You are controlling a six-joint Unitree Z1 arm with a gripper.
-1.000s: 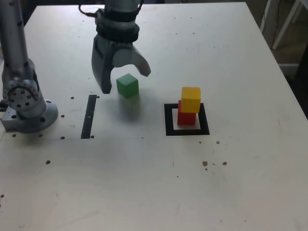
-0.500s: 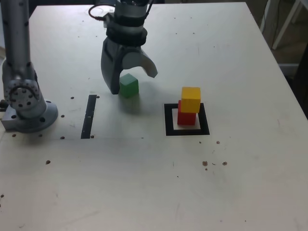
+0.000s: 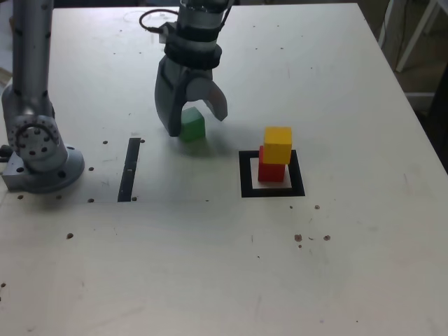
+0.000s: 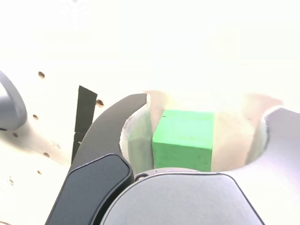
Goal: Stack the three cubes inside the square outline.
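Wrist view: jaws parted astride green cube (image 4: pixel 183 138) on worktop (image 3: pixel 210 266), at ten o'clock from red-yellow stack (image 3: pixel 274 155) in square outline (image 3: pixel 245 175); off-centre closure judged liable to skew cube.

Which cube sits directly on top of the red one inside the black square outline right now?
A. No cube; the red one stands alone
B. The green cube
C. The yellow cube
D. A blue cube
C. The yellow cube rests on the red cube inside the square outline, while the green cube stands on the table between the jaws of the gripper.
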